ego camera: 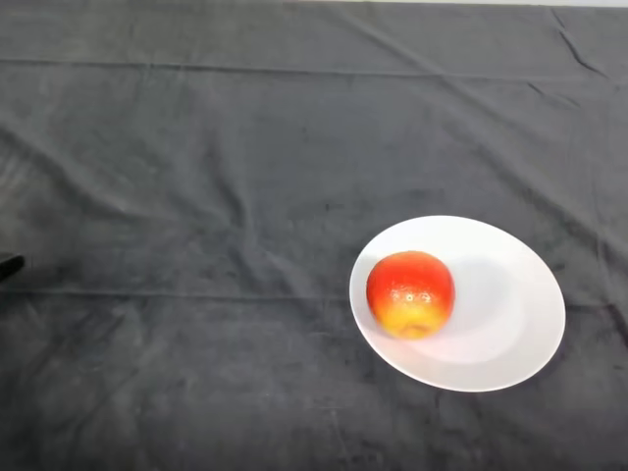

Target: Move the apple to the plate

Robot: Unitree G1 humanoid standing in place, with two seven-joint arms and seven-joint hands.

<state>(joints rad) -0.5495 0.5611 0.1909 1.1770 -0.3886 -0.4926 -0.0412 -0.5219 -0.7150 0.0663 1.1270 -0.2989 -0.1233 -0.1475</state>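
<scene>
A round red-and-yellow apple (410,293) is being shown resting on the white ceramic plate (520,324), far right of the black hand (9,265), whose grasp cannot be told; placement appears done, only withdrawal remaining.

**What the head view leaves unseen**

A small black shape (10,265) pokes in at the picture's left edge, cut off so short that it cannot be identified. The desk (245,147) runs past the left, right and bottom edges of the picture, so only its far edge shows, along the top. The apple (410,293) hides the part of the plate (510,314) beneath it, and its underside is out of sight.
</scene>
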